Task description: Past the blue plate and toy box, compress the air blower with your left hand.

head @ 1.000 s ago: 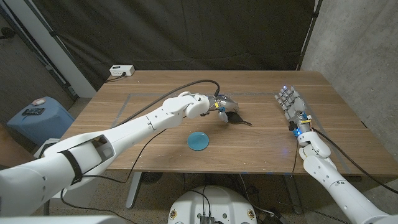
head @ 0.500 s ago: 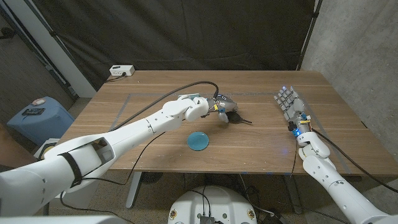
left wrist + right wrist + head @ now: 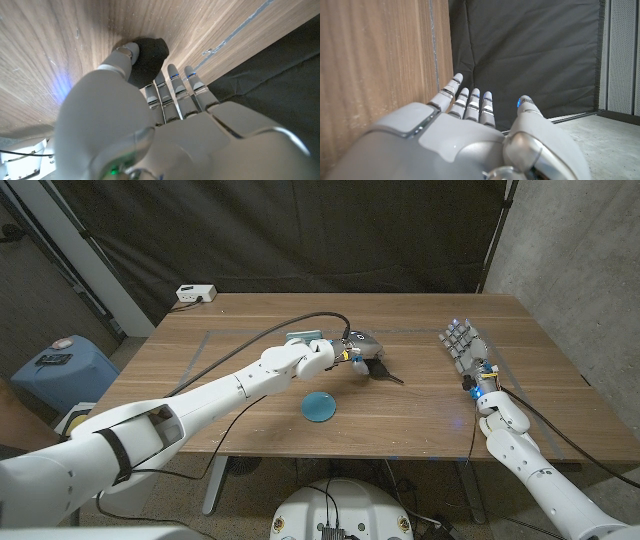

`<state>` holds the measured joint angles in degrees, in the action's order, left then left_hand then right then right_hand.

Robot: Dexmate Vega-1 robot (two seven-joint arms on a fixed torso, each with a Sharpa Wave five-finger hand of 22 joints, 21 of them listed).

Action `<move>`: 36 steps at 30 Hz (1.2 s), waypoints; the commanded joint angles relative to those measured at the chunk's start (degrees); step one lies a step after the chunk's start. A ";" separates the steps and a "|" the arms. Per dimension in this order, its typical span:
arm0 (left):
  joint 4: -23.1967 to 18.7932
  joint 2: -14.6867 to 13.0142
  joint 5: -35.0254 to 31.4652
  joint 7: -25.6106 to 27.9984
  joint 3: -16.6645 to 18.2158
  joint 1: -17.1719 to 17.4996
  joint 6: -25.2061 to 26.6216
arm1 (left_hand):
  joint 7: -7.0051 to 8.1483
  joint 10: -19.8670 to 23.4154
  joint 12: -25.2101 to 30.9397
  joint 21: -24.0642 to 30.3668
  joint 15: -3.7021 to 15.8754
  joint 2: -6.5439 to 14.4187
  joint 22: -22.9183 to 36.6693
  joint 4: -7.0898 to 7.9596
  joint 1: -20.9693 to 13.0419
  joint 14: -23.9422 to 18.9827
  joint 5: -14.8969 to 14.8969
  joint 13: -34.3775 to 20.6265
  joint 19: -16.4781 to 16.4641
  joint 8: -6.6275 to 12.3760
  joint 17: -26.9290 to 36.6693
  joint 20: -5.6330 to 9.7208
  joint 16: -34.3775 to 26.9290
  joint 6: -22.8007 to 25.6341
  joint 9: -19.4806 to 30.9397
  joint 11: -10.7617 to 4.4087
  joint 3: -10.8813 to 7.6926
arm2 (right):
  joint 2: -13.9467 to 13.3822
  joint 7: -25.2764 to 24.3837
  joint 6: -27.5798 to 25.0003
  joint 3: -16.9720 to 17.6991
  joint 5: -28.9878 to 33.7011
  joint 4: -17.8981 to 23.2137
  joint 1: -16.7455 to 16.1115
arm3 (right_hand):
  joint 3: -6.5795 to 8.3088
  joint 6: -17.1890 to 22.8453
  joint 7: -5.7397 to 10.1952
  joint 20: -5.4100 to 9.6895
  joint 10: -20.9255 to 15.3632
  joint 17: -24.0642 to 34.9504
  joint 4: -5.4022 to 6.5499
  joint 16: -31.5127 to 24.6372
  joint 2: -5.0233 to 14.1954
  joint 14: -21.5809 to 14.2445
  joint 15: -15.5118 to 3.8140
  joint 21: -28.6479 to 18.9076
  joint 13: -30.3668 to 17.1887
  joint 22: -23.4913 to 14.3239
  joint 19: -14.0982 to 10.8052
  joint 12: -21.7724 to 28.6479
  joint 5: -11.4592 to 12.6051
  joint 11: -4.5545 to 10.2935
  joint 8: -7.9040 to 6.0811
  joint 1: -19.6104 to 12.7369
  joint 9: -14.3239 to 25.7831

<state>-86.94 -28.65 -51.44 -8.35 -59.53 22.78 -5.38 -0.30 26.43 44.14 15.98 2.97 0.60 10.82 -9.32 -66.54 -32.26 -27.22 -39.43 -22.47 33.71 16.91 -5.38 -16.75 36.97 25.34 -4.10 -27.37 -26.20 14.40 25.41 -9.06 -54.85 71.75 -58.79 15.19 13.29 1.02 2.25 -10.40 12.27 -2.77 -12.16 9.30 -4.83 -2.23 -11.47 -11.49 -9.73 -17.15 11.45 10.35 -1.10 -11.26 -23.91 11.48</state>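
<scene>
The black air blower [image 3: 381,369] lies near the table's middle, its thin nozzle pointing right. My left hand [image 3: 352,351] is on its bulb. In the left wrist view the thumb [image 3: 124,52] presses one side of the air blower [image 3: 148,56] and the fingers [image 3: 175,85] stretch out along the other. The blue plate [image 3: 320,406] lies nearer the front edge, apart from the hand. A pale teal toy box [image 3: 303,336] peeks out behind my left wrist. My right hand [image 3: 466,347] stands at the right of the table, fingers spread and holding nothing, as the right hand [image 3: 470,125] also shows in its wrist view.
A white power strip [image 3: 196,294] sits at the table's back left corner. A blue container [image 3: 58,367] stands on the floor to the left. Faint tape lines [image 3: 215,333] cross the wooden table [image 3: 420,405]. A black curtain hangs behind.
My left wrist has turned slightly, uncovering the toy box behind it. The hand stays on the blower. The right hand has not moved.
</scene>
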 commanded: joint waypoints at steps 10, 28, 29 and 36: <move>-1.88 -1.02 1.48 2.61 2.31 2.16 1.54 | 0.10 0.40 0.70 0.22 -0.05 -0.34 0.22 0.09 -0.62 -0.64 -0.36 -0.70 -0.44 1.25 0.60 0.09 0.13 0.26 0.97 -0.23 -0.71 | -0.55 0.17 -1.15 -0.79 0.74 0.25 1.01 | 0.08 -0.03 0.15 0.57 -0.03 0.11 -0.38 -0.40 0.06 0.06 -1.01 0.24 -0.15 -0.17 -0.44 0.23 0.04 -0.06 -0.30 0.59 0.00; -3.16 -0.97 4.37 4.03 4.41 4.13 4.72 | 0.19 -0.04 0.77 0.00 0.01 -0.34 0.24 0.31 -0.59 -0.45 -0.53 -1.41 -0.11 1.89 1.29 0.17 0.73 -0.64 1.10 -0.34 -1.05 | -1.55 -0.88 -2.48 -1.46 1.69 1.46 1.45 | 0.19 -0.02 0.19 0.60 -0.02 0.12 -0.46 -0.40 0.13 0.08 -0.99 0.25 -0.14 -0.17 -0.44 0.23 0.05 0.02 -0.31 0.69 0.00; -3.17 -0.95 4.47 4.09 4.44 4.16 4.85 | 0.18 0.01 0.79 0.01 0.00 -0.34 0.24 0.30 -0.61 -0.46 -0.54 -1.43 -0.12 1.92 1.30 0.20 0.74 -0.60 1.09 -0.33 -1.06 | -1.59 -0.95 -2.56 -1.50 1.73 1.52 1.46 | 0.20 -0.02 0.18 0.60 -0.04 0.11 -0.47 -0.41 0.13 0.05 -1.00 0.25 -0.14 -0.17 -0.45 0.24 0.05 0.05 -0.31 0.69 0.00; -3.19 -0.65 6.10 4.39 5.02 4.57 5.84 | 0.23 0.13 0.92 -0.01 0.17 -0.30 0.25 0.34 -0.62 -0.74 -0.61 -1.68 -0.13 2.23 1.56 0.18 0.80 -0.49 0.98 -0.40 -1.19 | -1.98 -1.31 -3.13 -1.80 2.07 2.03 1.61 | 0.25 0.03 0.18 0.59 -0.07 0.10 -0.52 -0.37 0.14 0.16 -1.05 0.27 -0.14 -0.17 -0.40 0.25 0.05 -0.09 -0.33 0.69 0.00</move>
<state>-89.85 -29.65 -47.55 -4.54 -55.49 26.56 -1.15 0.02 26.19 44.53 15.98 2.99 0.23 10.80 -8.93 -66.89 -32.68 -27.56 -40.78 -22.63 35.66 18.23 -5.21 -15.98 36.62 26.19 -4.31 -28.23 -27.61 13.66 23.13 -10.42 -53.31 73.05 -57.40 15.42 13.29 1.02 2.25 -10.40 12.27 -3.00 -12.16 9.47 -4.83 -2.23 -11.20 -11.45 -9.73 -17.15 11.45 10.35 -1.10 -11.26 -23.43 11.48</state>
